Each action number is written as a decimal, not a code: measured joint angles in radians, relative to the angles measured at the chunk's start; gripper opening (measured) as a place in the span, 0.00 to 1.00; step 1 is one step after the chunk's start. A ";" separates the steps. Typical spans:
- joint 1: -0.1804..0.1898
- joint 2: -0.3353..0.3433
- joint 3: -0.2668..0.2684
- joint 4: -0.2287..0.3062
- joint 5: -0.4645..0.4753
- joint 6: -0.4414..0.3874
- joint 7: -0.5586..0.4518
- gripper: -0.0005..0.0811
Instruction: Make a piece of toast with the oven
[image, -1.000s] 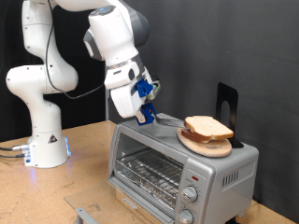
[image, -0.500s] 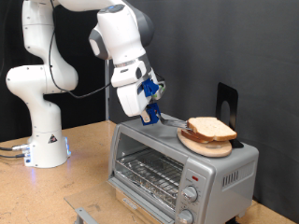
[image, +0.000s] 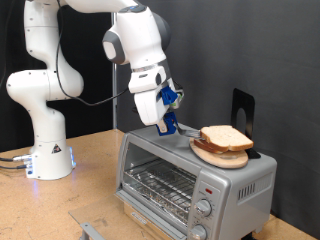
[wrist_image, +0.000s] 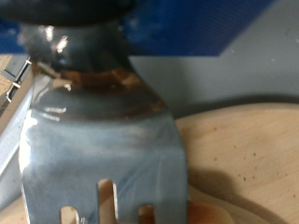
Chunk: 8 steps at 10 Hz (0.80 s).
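Two stacked slices of toast (image: 224, 136) lie on a round wooden plate (image: 217, 157) on top of the silver oven (image: 240, 180). The oven's wire rack (image: 160, 182) shows through the open front. My gripper (image: 168, 120), with blue fingers, hangs over the oven's top just to the exterior view's left of the plate. It is shut on a metal fork whose tines point at the toast. In the wrist view the fork fills the picture, with the plate's rim (wrist_image: 248, 154) just beyond it.
A flat black stand (image: 242, 108) rises behind the plate on the oven's top. Two round knobs (image: 205, 208) sit on the oven's front. The arm's white base (image: 45, 150) stands on the wooden table (image: 90, 190) at the exterior view's left.
The arm has swung towards the exterior view's right with the fork, bringing its tines closer to the plate and toast. The toast has shifted slightly the same way; the plate has not moved.
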 joint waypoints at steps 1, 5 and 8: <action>0.000 0.011 0.003 0.013 -0.004 -0.007 0.014 0.48; 0.000 0.051 0.016 0.057 -0.038 -0.028 0.067 0.48; 0.000 0.081 0.025 0.085 -0.068 -0.028 0.107 0.48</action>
